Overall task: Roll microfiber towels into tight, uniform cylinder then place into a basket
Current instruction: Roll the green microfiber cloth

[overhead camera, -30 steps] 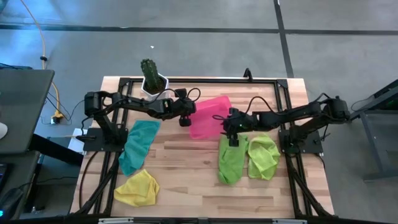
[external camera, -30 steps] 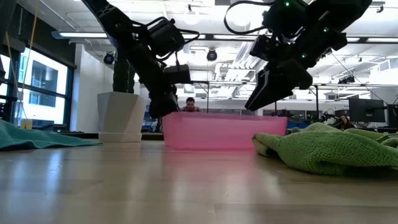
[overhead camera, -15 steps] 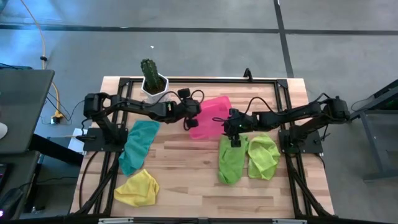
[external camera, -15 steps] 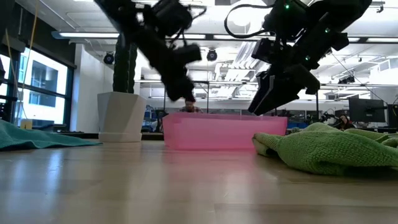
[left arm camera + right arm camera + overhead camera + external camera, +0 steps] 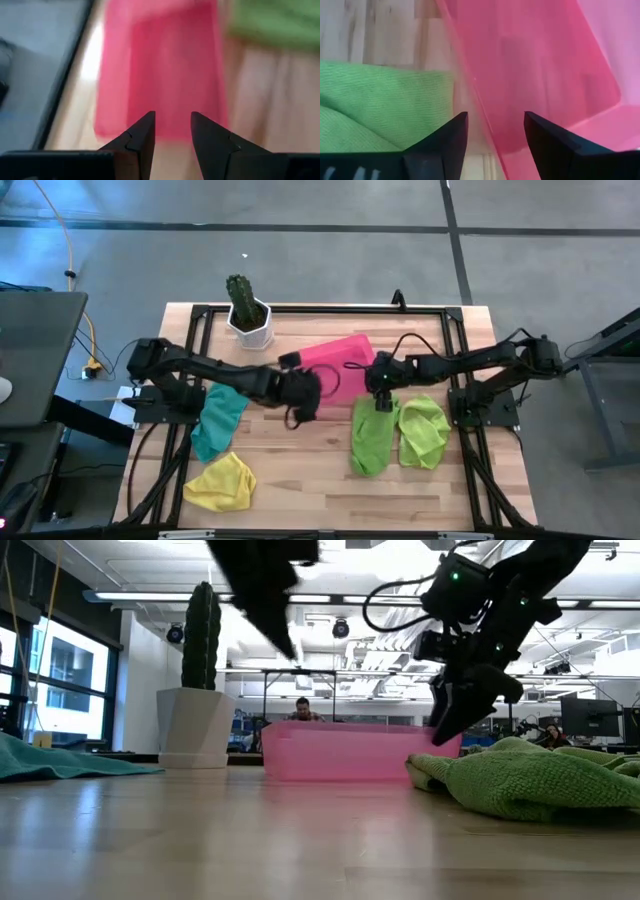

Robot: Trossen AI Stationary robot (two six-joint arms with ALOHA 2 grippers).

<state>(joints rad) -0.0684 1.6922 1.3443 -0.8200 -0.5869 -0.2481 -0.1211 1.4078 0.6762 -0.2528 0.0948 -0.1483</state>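
Four soft microfiber towels — two lime green (image 5: pixel 375 435) (image 5: pixel 424 430), one teal (image 5: pixel 220 415), one yellow (image 5: pixel 221 482) — lie on the wooden surface (image 5: pixel 300 465) around the empty shallow pink plastic basket (image 5: pixel 335 360); both claws, left (image 5: pixel 303 402) and right (image 5: pixel 382 397), hover open near its rim, holding nothing.

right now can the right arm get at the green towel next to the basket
Probably yes. The right gripper, fingers open, hangs over the basket's rim, just beside the near green towel's edge; nothing lies between them, and the left gripper is off to the side.
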